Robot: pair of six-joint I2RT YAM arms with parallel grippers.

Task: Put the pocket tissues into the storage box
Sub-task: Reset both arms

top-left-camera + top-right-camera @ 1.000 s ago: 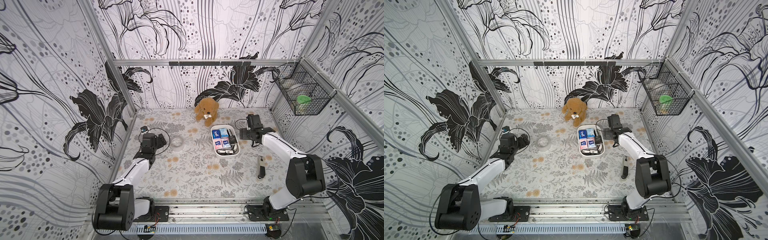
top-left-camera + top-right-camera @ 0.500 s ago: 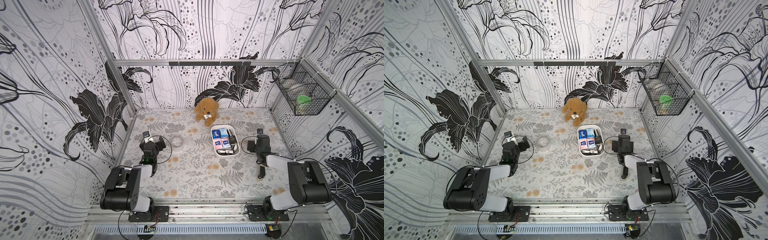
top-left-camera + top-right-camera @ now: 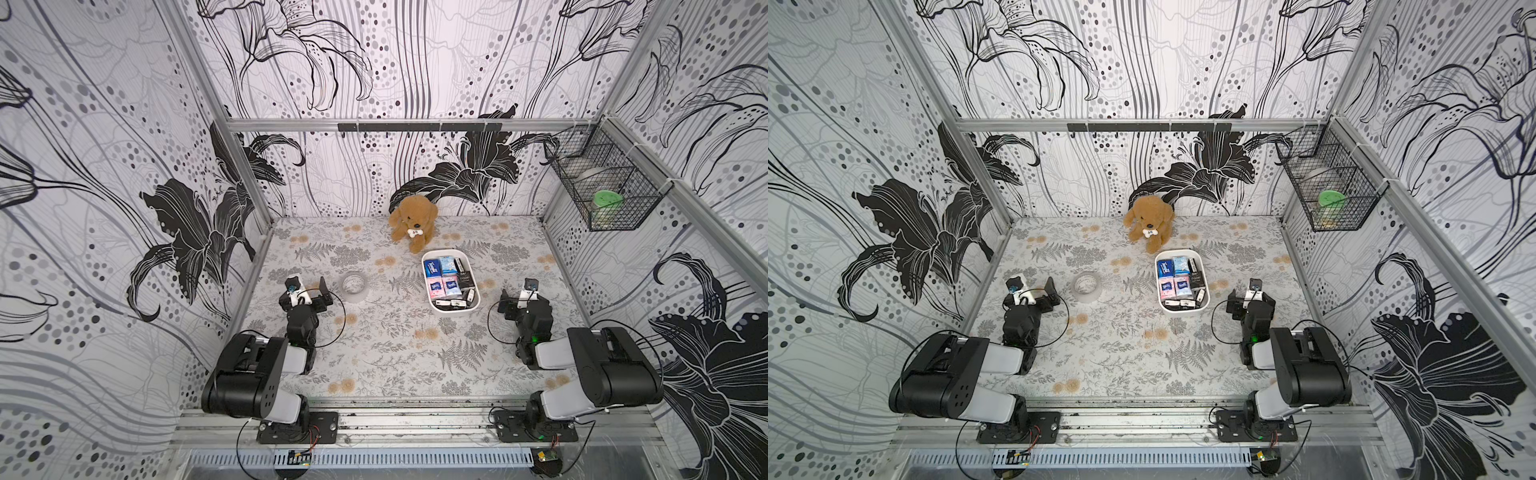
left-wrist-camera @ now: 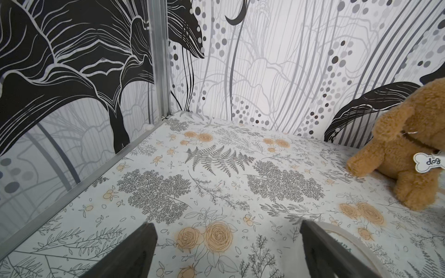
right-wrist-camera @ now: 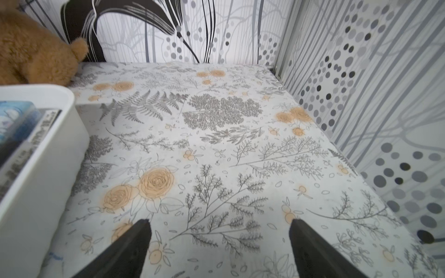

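Storage box: the storage box (image 3: 454, 312), a white tub with rounded corners, stands on the table (image 3: 374, 349) right of centre, long side running near to far, just near of the plush dog's feet
Pocket tissues: the pocket tissues (image 3: 443, 277) in view all lie inside the box; a dark blue and a light blue packet at the far end, two pink ones in the middle, black ones along the right wall and across the near end
Left claw: the left gripper (image 4: 227, 225) has its jaws spread wide with nothing between them, only patterned table showing in the gap; it sits low over the left part of the table, pointing toward the far wall
Right claw: the right gripper (image 5: 219, 223) also stands wide and holds nothing; it is low over the table just right of the box, whose white wall fills the edge of the right wrist view, apart from the fingers
Tape roll: the clear tape roll (image 3: 354, 285) lies flat between the left gripper and the box, close to that gripper's right finger
Plush dog: the brown plush dog (image 3: 413, 222) sits upright against the far wall, a bone-shaped tag reading "dog" at its neck
Wire basket: the black wire basket (image 3: 602, 208) hangs on the right wall well above the table, a green-topped thing inside it
Arms: both are folded low, elbows back by the near rail
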